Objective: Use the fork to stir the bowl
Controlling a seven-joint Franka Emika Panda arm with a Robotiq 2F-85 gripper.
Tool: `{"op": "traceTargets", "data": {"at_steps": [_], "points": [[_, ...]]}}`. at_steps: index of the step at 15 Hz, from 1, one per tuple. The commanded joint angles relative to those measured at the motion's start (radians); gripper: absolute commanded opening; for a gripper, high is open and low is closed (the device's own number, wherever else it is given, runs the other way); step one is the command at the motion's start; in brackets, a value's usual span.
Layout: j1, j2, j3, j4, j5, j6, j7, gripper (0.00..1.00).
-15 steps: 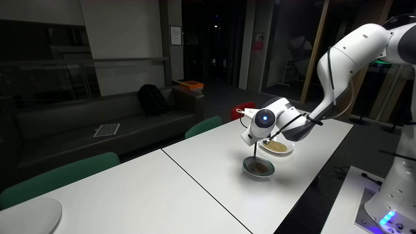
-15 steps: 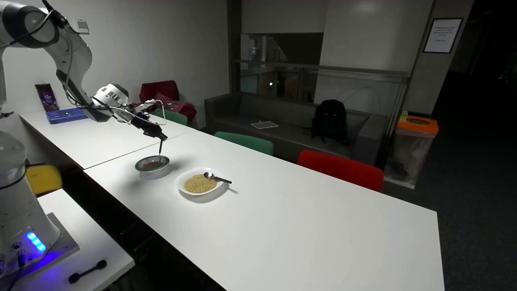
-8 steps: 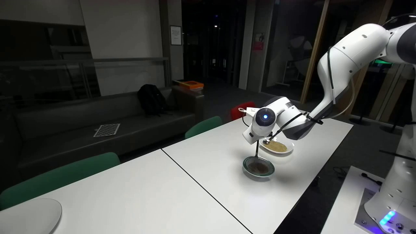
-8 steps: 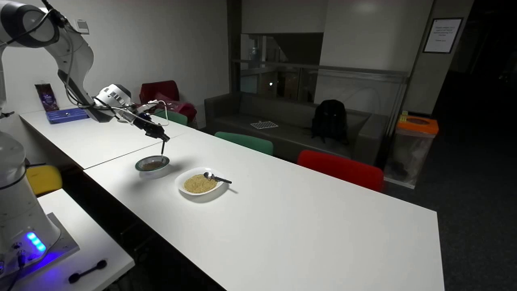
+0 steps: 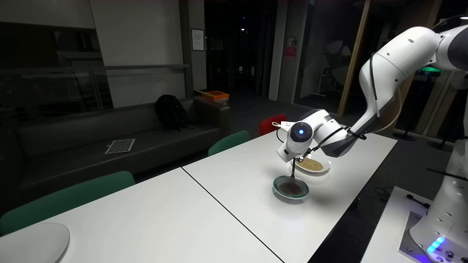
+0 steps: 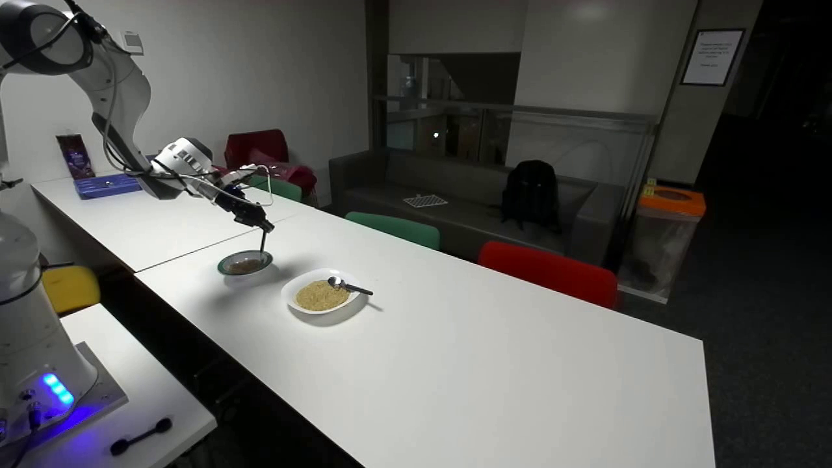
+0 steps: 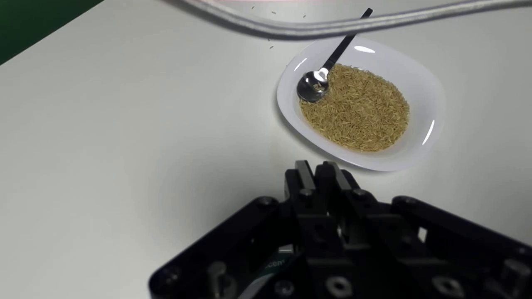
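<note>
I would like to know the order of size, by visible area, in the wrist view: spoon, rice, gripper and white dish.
1. Gripper, enlarged by nearness
2. White dish
3. Rice
4. Spoon, partly behind the cable

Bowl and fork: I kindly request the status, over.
Fingers shut on fork. Fork steep, lower end inside bowl. White dish beside bowl, apart, seemingly not in the way.

White dish [image 7: 428, 95] of tan grain [image 7: 361, 116] on bench [image 6: 487, 364], spoon [image 7: 337, 54] lying across its edge; black backpack [image 6: 530, 192] on sofa [image 6: 468, 213].
</note>
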Motion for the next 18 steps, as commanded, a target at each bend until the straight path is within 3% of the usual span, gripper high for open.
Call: {"op": "traceTargets", "data": {"at_steps": [1,18], "points": [[-0.015,-0.057,0.000,-0.056,0.009,0.022,0.004,0.03],[-0.010,-0.054,0.013,-0.055,0.109,0.030,-0.019,0.03]]}}
